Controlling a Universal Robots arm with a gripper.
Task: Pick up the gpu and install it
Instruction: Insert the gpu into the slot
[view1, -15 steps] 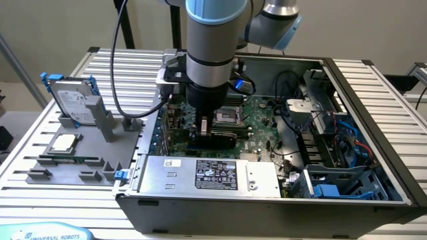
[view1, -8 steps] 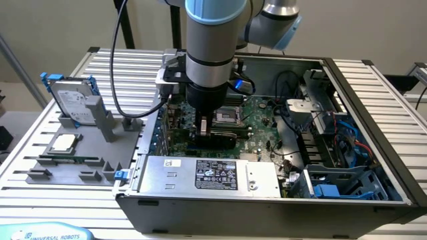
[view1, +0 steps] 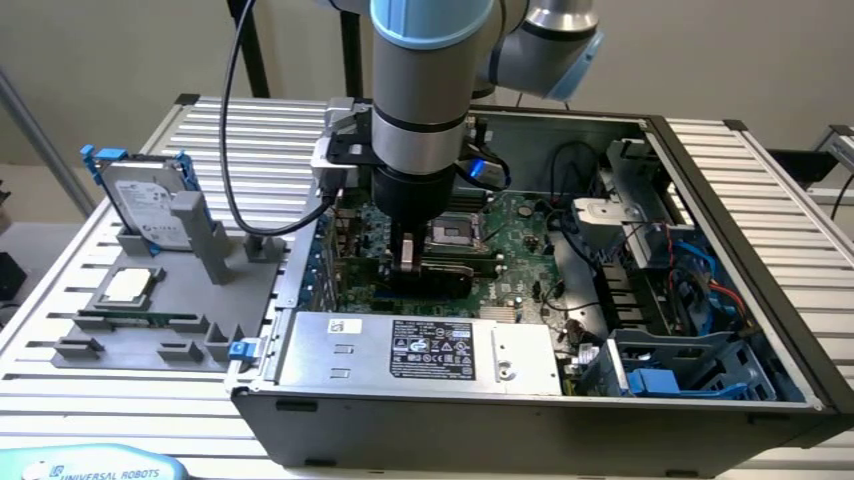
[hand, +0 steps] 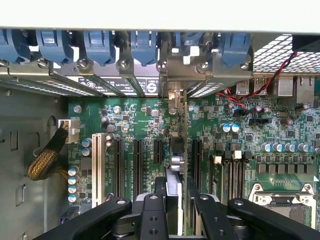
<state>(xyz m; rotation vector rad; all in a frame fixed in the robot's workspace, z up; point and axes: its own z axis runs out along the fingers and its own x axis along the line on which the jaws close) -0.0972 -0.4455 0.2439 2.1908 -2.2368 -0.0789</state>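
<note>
Inside the case (view1: 747, 250) | hand (view1: 407, 262) vertical | clamped on edge-on gpu (hand: 183, 150)

Exterior high, oblique; wrist close above motherboard (hand: 150, 125).

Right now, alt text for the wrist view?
The gripper holds the gpu edge-on and upright over the green motherboard, among the black expansion slots. Its silver bracket sits by the blue slot clips.
</note>
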